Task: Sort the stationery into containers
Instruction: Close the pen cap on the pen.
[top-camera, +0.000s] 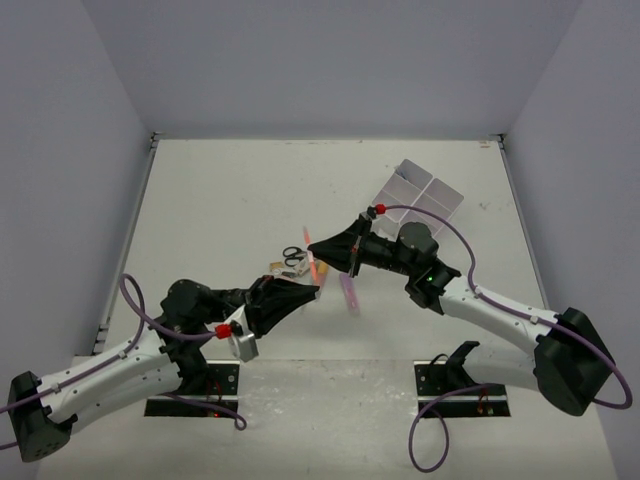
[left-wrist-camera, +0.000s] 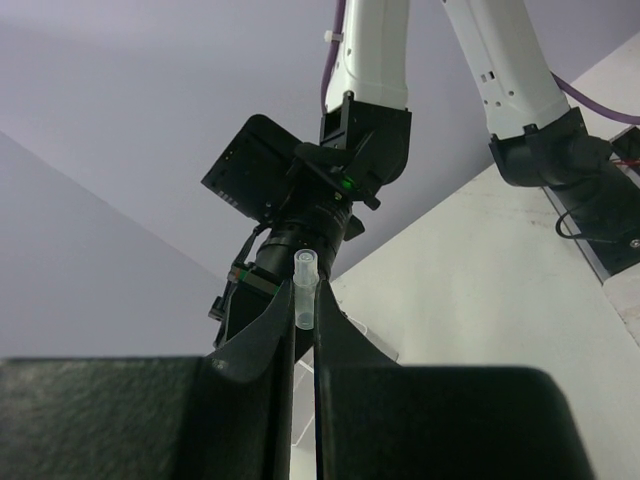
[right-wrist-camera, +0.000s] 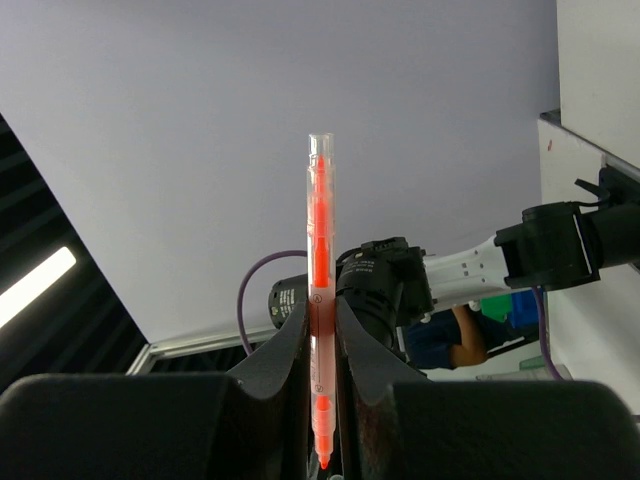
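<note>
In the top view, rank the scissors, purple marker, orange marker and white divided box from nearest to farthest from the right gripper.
1. Orange marker: held in the jaws of the right gripper.
2. Scissors: on the table, just left of them.
3. Purple marker: lower right, toward the arm bases.
4. White divided box: upper right, farthest back.

Top view: bright, even, diffuse light; shadows on table (top-camera: 230, 190) soft and faint | Right wrist view: strip lamp (right-wrist-camera: 35, 285) glaring at 9 o'clock, orange marker (right-wrist-camera: 319, 250) glowing translucent | Both wrist views: foreground at 6 o'clock underexposed black, detail lost, slightly soft-focused
</note>
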